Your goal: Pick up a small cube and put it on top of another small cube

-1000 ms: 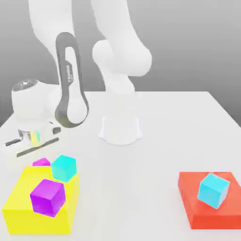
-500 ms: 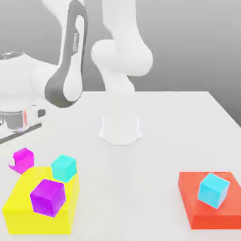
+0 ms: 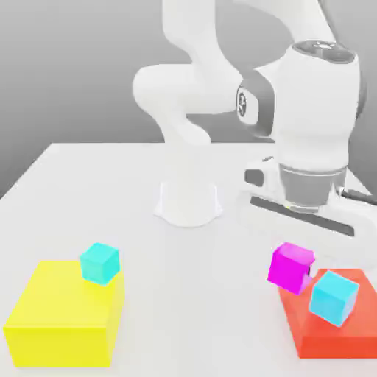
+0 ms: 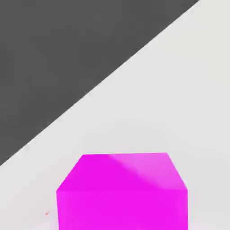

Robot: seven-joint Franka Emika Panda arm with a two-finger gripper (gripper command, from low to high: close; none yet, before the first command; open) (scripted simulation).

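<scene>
The small cube (image 3: pixel 291 266), glossy magenta, hangs just under my hand, over the far-left corner of the red block (image 3: pixel 324 331) in the exterior view. My gripper (image 3: pixel 297 252) is shut on it. In the hand view the same small cube (image 4: pixel 121 191) sits close up against the white table. A cyan small cube (image 3: pixel 333 297) rests on the red block, tilted, just to the exterior view's right of the magenta one and slightly lower. The two look very close; I cannot tell whether they touch. A second cyan cube (image 3: pixel 99 262) sits at the yellow block's back edge.
The big yellow block (image 3: pixel 62 324) lies at the exterior view's front left. My arm's white base (image 3: pixel 188 202) stands at the middle back of the table. The table's far edge runs behind it.
My arm has swung from the exterior view's left to its right, carrying the magenta cube over to the red block. The purple cube that sat on the yellow block is gone from it.
</scene>
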